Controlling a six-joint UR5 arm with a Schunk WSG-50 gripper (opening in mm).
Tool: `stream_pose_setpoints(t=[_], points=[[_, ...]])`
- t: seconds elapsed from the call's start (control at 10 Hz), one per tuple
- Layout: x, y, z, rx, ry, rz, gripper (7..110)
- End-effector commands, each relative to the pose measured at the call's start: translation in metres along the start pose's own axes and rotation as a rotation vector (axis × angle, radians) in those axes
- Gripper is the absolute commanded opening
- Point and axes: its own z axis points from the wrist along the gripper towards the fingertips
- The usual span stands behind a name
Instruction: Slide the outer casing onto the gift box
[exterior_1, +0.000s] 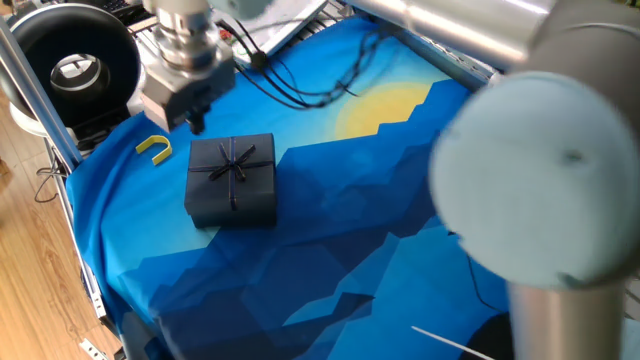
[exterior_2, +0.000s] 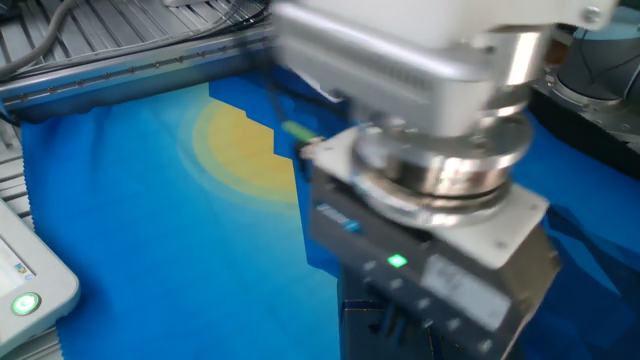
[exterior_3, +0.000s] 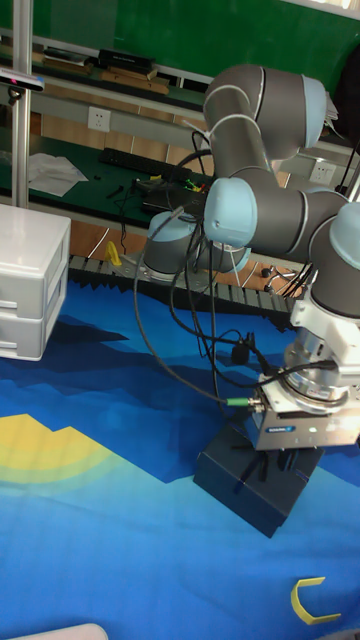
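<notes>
One casing: the outer casing (exterior_1: 233, 180) sits closed on the blue cloth (exterior_1: 330, 230) — bow up.
Gripper: the gripper (exterior_1: 193, 119) hangs just above the casing's far edge — jaw gap unreadable.
Hook: yellow hook (exterior_1: 154, 148) lies beside the casing.

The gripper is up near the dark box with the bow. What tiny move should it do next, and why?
Probably a short move sideways until it is centred over the outer casing, then down. The gripper hangs in the air by the casing's far corner, not touching it, and holds nothing. The bow faces up, and the yellow hook lies off to one side.
</notes>
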Motion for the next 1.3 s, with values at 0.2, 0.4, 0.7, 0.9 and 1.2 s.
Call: stream_pose_setpoints(t=[0.2,0.4,0.7,0.9,1.2], points=[[0.106,-0.005,0.008,-0.049,0.185,-0.079,7],[0.128,-0.01,0.006,-0.057,0.215,-0.096,7],[0.142,-0.008,0.003,-0.082,0.253,-0.124,7],[0.141,-0.006,0.004,-0.089,0.25,-0.124,7],[0.137,-0.007,0.009,-0.085,0.243,-0.121,7]])
